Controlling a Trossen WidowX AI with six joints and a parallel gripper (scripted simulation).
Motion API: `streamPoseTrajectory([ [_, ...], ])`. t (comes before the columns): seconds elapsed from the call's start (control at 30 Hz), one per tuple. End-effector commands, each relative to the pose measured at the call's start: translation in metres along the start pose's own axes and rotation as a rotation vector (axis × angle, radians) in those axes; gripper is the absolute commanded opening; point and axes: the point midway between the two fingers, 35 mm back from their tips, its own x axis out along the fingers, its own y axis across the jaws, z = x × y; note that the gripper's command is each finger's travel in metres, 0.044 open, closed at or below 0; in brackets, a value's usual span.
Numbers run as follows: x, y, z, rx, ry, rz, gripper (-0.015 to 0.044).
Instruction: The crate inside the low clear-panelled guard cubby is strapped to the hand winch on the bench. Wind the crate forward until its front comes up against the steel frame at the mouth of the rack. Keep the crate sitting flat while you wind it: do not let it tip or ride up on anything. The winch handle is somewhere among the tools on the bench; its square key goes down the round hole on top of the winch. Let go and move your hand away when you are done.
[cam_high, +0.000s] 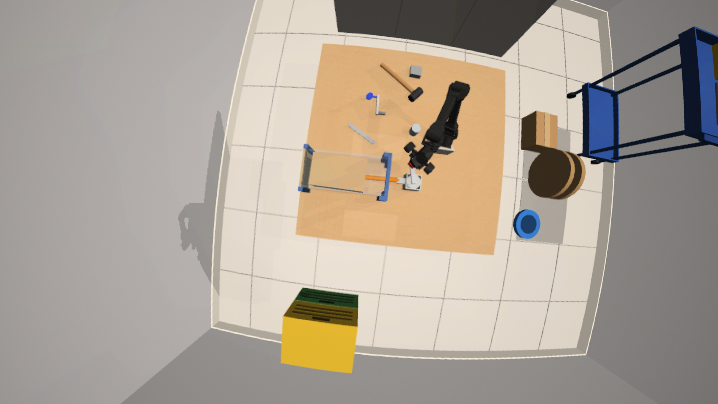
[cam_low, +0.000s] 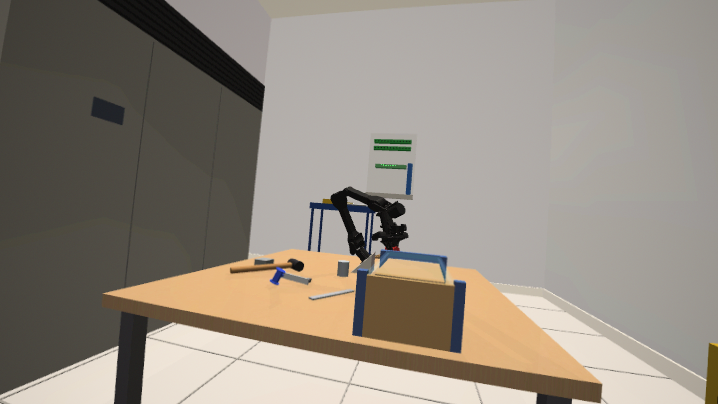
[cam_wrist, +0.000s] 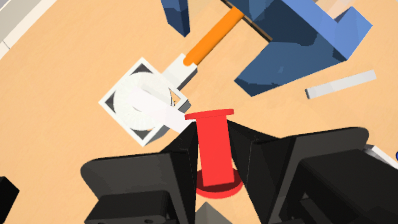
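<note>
My gripper is shut on the red grip of the winch handle. The handle's white arm runs from the grip to the top of the white winch, where it sits on the round drum. An orange strap leads from the winch through the blue steel frame into the clear-panelled cubby. The brown crate sits flat inside, its front a short way back from the frame.
On the bench behind the cubby lie a blue-knobbed crank, a hammer, a grey block, a grey cylinder and a flat grey bar.
</note>
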Motion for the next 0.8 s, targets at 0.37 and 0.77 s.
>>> streamPoseTrajectory([
  [0.37, 0.011, -0.013, 0.02, 0.024, -0.01, -0.016, 0.0],
  [0.77, 0.016, -0.016, 0.031, 0.024, -0.011, -0.016, 0.0],
])
